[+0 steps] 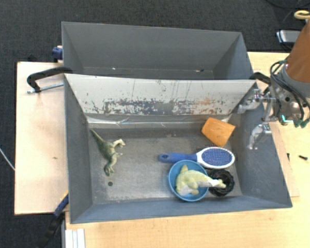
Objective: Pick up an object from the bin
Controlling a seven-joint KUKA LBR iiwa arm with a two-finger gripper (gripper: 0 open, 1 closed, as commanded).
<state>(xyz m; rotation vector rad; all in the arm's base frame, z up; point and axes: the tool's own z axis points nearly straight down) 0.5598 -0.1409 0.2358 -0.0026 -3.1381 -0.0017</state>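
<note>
My gripper [252, 122]: fingers spread, empty, over the bin [277, 175] at its right wall | nearest: orange block [217, 130] | likely best: centre above it, descend clear of the wall.

Matt grey painted sheet metal all through the bin [77, 154]: smooth on the floor, scratched and flecked with rusty specks on the back wall beyond the blue bowl [171, 182]. Smooth, faintly glossy plastic for the bowl itself. Inside it, a soft, fuzzy yellow-green cloth toy [191, 181]. Touching the bowl's right side, a shiny black piece [228, 180], material unclear. Just behind the bowl, a smooth blue plastic brush [217, 157] with a white dotted face. Further back, a dull orange block [217, 131], looks spongy. Well left of the bowl, a matt green plastic dinosaur [109, 151]. Up and right of the bowl, bare bright metal on the gripper [256, 120].
</note>
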